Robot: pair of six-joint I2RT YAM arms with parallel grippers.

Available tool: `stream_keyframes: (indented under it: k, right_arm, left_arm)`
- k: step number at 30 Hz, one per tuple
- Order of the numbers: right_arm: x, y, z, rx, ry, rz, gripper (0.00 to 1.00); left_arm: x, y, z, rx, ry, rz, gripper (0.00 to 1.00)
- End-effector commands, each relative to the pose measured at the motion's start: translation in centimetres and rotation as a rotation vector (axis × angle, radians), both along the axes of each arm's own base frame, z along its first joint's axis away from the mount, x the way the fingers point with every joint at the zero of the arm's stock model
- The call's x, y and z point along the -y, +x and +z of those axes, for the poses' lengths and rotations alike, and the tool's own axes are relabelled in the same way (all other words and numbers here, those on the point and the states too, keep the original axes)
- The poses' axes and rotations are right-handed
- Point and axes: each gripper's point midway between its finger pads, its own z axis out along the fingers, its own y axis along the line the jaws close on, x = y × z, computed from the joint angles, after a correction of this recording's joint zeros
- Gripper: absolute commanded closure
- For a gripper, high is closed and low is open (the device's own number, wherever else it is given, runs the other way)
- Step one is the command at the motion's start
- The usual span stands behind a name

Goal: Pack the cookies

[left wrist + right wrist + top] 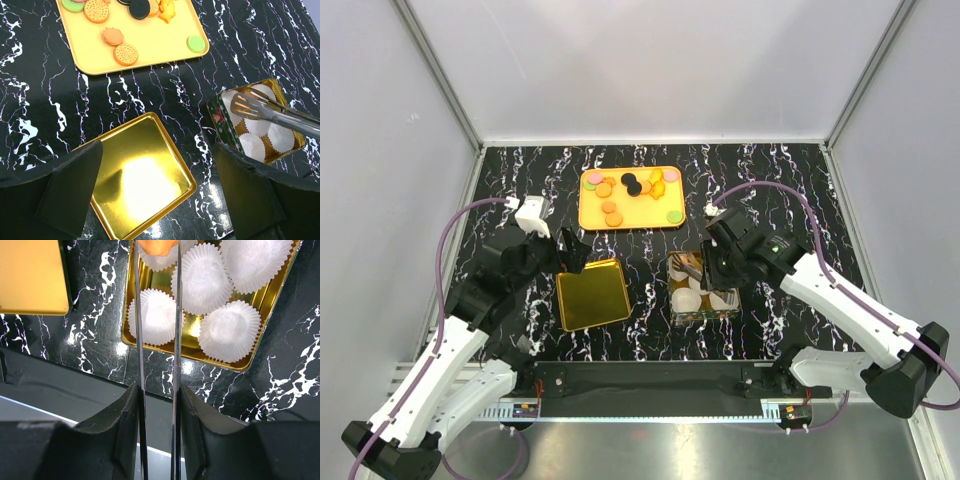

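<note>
Most cookies (604,189) lie on the yellow tray (642,216) at the far side of the counter (650,300). One orange cookie (157,245) sits between the tips of metal tongs (139,340), over a gold tin (192,340) of white paper cups (227,330). Right gripper (157,400): jaws clamped on the tongs. Left gripper (157,155): jaws spread wide, empty, above the gold lid (140,185).

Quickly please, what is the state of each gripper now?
Left gripper: open, holding nothing.
Right gripper: shut on the tongs, which pinch an orange cookie.
</note>
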Motion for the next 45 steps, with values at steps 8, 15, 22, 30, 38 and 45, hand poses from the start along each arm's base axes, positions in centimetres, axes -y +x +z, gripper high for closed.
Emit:
stream_keyframes:
  k: [8, 15, 22, 30, 38, 45]
  right_arm:
    - [-1.0, 0.7, -0.3, 0.020, 0.033, -0.006, 0.57]
    - [-1.2, 0.8, -0.4, 0.023, 0.035, -0.001, 0.48]
    - [-1.0, 0.5, 0.2, 0.027, 0.043, 0.003, 0.49]
    - [-0.9, 0.0, 5.0, 0.078, 0.087, 0.050, 0.52]
    - [-4.3, 5.6, 7.4, 0.199, 0.082, 0.088, 0.51]
    - [-8.0, 14.7, 7.0, 0.257, 0.079, 0.091, 0.52]
  left_arm:
    - [-0.1, 0.5, 1.4, 0.041, -0.014, 0.016, 0.01]
    - [-0.1, 0.5, 1.4, 0.042, -0.013, 0.014, 0.01]
    - [-0.1, 0.5, 1.3, 0.040, -0.013, 0.014, 0.01]
    - [-0.1, 0.5, 1.5, 0.042, -0.016, 0.013, 0.01]
    - [0.0, 0.5, 1.4, 0.040, -0.020, 0.010, 0.01]
    - [0.0, 0.6, 1.4, 0.038, -0.020, 0.010, 0.01]
